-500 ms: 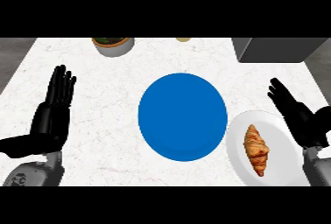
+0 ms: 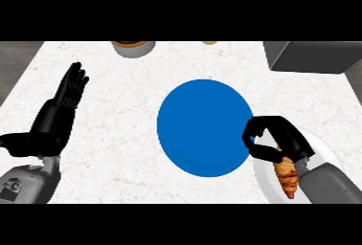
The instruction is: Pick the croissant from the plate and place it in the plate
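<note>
A: Where is the golden-brown curved croissant (image 2: 286, 178) right now?

B: It lies on the round white plate (image 2: 263, 182) at the lower right of the white marbled table (image 2: 127, 124). Its upper end is hidden under the robot's black right hand (image 2: 277, 139); its lower tip points toward the near edge.

A: And the fingers of that hand?

B: The fingers (image 2: 253, 132) are curled down and inward to the left of the croissant, the thumb bent toward them. Whether they actually close on the pastry, I cannot tell; the hand covers the contact.

A: What sits beside the white plate?

B: The large round blue plate (image 2: 203, 127), in the middle of the table, just to its left. The right hand overlaps its right rim.

A: The other hand?

B: The black left hand (image 2: 69, 93) rests at the left side of the table, fingers straight and together, pointing away, holding nothing.

A: Anything further back?

B: A grey round pot (image 2: 133, 48) with a brown top at the far edge, and a dark grey box (image 2: 311, 56) at the far right corner.
</note>
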`<act>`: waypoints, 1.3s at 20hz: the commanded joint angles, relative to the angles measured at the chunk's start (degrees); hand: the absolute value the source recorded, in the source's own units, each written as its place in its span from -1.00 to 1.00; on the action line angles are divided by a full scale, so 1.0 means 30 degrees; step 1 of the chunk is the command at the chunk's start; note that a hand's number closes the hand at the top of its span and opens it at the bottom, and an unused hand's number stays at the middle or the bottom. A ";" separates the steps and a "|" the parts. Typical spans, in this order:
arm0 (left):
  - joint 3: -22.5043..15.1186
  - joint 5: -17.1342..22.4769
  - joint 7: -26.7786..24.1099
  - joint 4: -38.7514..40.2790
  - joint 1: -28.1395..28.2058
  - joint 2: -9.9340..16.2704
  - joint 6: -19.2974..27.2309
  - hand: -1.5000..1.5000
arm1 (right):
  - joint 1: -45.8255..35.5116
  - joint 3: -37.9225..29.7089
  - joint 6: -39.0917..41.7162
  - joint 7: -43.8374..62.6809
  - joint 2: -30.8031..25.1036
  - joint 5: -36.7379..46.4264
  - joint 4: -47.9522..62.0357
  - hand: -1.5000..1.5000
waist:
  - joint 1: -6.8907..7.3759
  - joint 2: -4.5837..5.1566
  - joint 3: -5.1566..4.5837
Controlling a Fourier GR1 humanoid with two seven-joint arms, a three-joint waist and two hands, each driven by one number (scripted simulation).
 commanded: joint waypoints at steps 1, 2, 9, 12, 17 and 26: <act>-0.0240 0.0087 0.1053 0.0021 -0.0186 0.0502 -0.0616 0.00 | 0.0557 0.2543 -0.4597 0.2159 0.1395 0.5726 0.1116 1.00 | -0.0534 -0.0047 0.0259; 0.0589 0.0591 0.1163 0.0723 -0.1064 0.0820 -0.0941 0.00 | 0.1098 0.3011 -0.6427 0.1923 0.3602 0.6162 0.1653 -1.00 | -0.0753 0.0124 0.0299; 0.1805 0.1400 0.2113 0.0898 -0.1523 0.1718 -0.2440 0.00 | 0.3673 0.1714 -1.1395 -0.4452 0.5902 0.5301 0.2720 -1.00 | -0.0988 0.0031 0.0296; 0.2062 0.0509 0.1609 0.1547 -0.1478 0.1070 -0.2185 0.00 | 0.2988 0.2034 -1.1386 -0.2357 0.5975 0.7987 0.1798 -1.00 | -0.1004 0.0003 0.0274; 0.1127 0.0158 0.2316 0.0655 -0.1055 0.0426 -0.1603 0.00 | 0.1358 0.2705 -0.7195 0.5593 0.4445 1.3308 -0.0944 -1.00 | -0.1152 -0.0135 0.0212; 0.1591 0.0078 0.2221 0.0343 -0.0823 0.0804 -0.1589 0.00 | -0.0307 0.2887 0.4522 1.4891 0.3861 1.4910 -0.1960 -1.00 | -0.1128 -0.0185 0.0168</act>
